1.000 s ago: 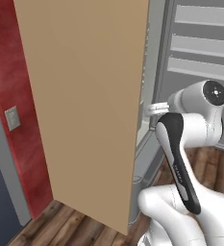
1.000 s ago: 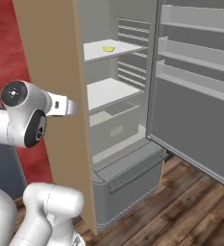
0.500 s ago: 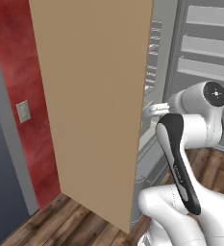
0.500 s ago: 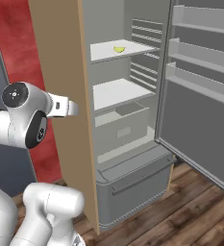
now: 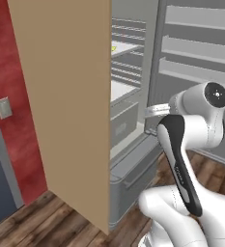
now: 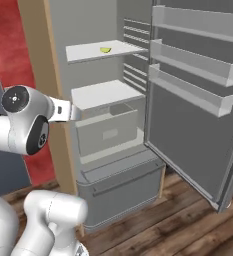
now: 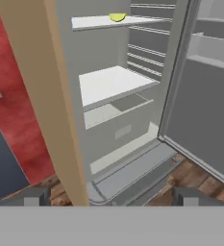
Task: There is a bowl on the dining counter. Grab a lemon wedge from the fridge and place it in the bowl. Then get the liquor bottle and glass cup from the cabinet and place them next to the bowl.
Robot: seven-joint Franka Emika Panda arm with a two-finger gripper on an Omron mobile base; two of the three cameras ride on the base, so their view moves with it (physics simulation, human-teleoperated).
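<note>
Red wall (image 5: 10, 72) with a switch plate (image 5: 4, 107) above dark wood-plank floor (image 6: 188, 225)

A home kitchen: an open grey fridge (image 6: 138, 100) with white shelves (image 6: 105, 50), a drawer and door racks (image 6: 188, 55) stands centre frame, boxed by a tan wood panel (image 5: 65, 106), over wood-plank flooring (image 6: 188, 225) and beside a red wall (image 5: 7, 72).

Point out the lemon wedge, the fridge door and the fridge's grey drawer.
lemon wedge (image 6: 105, 49), right base view, its yellow top.
fridge door (image 6: 188, 135), right base view, bare inner panel below the racks.
grey drawer (image 6: 108, 134), right base view, front face.
</note>
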